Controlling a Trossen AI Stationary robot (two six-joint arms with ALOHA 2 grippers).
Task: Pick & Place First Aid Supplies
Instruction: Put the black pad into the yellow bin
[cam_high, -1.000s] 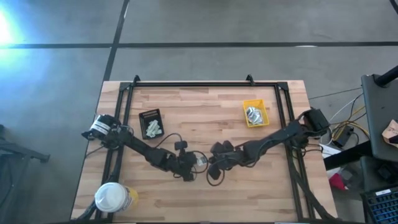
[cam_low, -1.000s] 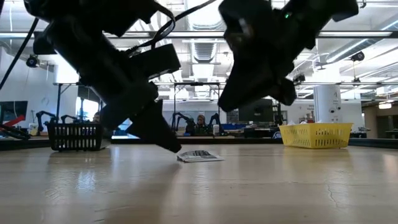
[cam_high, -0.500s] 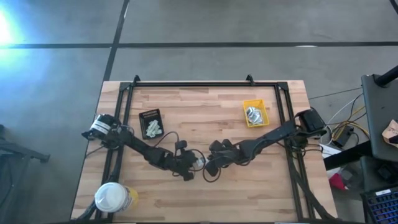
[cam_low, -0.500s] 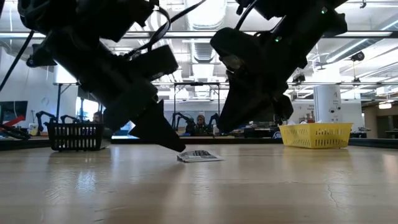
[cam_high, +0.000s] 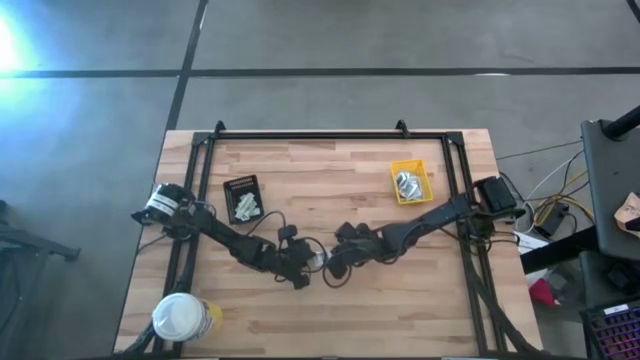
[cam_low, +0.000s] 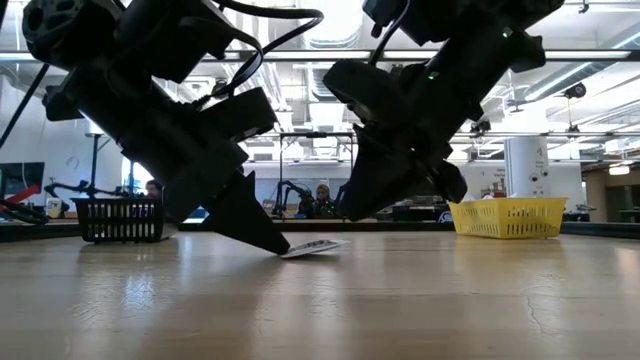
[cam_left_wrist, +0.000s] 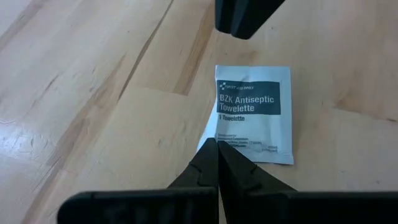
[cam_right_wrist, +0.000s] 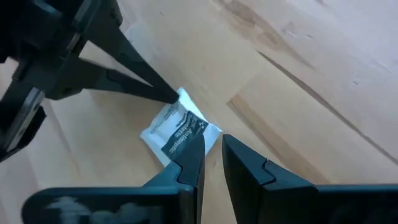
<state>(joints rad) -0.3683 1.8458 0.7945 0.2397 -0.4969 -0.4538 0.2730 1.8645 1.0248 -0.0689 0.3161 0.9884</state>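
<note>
At frame centre, the left gripper (cam_left_wrist: 213, 163), pressed together, pins the antiseptic towelette packet (cam_left_wrist: 254, 113); the right gripper (cam_right_wrist: 211, 155) hovers slightly spread.

Two slim dark arms, matte black links with bulkier joint housings. Left arm (cam_high: 235, 243) mounted on a base with a silver-white cylindrical motor cap (cam_high: 160, 202) (only bright part on that side). Right arm (cam_high: 425, 222) ending at a boxy black base unit (cam_high: 493, 195). Thin black cables looping off both forearms, one arching high in the low view. Small green indicator light (cam_low: 432, 73) on the right arm's housing. Left hand (cam_left_wrist: 214, 163): two narrow black fingers tapering to sharp wedge tips. Right hand (cam_right_wrist: 210, 155): same black tapered fingers, smooth plastic, stepped at the root.
</note>
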